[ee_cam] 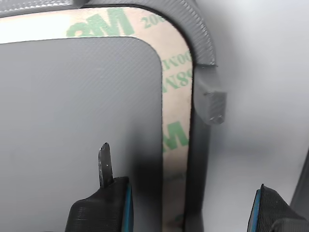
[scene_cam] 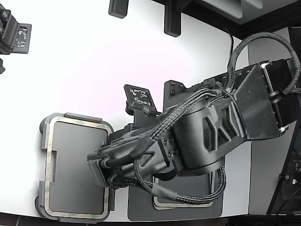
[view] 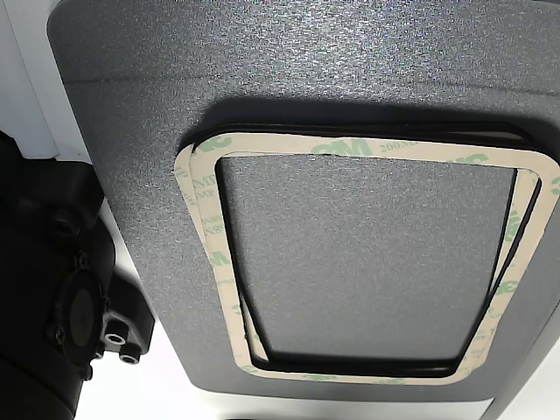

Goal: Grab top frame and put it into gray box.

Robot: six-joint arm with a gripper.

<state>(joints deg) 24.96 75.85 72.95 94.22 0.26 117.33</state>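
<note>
The gripper (ee_cam: 186,203) hangs open, holding nothing, its fingers either side of the frame (ee_cam: 176,104) already lying in the gray box (scene_cam: 43,141) on the bench (scene_cam: 94,61). Lift straight up so neither finger drags the frame.

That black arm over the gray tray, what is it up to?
The arm's gripper hangs open over one edge of the gray box, on the exterior view's left. A cream frame already lies flat inside the box, along its rim. The fingers stand either side of the frame's strip and the box's wall without pinching them. A stack of more frames sits on a dark mat, partly hidden under the arm in the exterior view.
</note>
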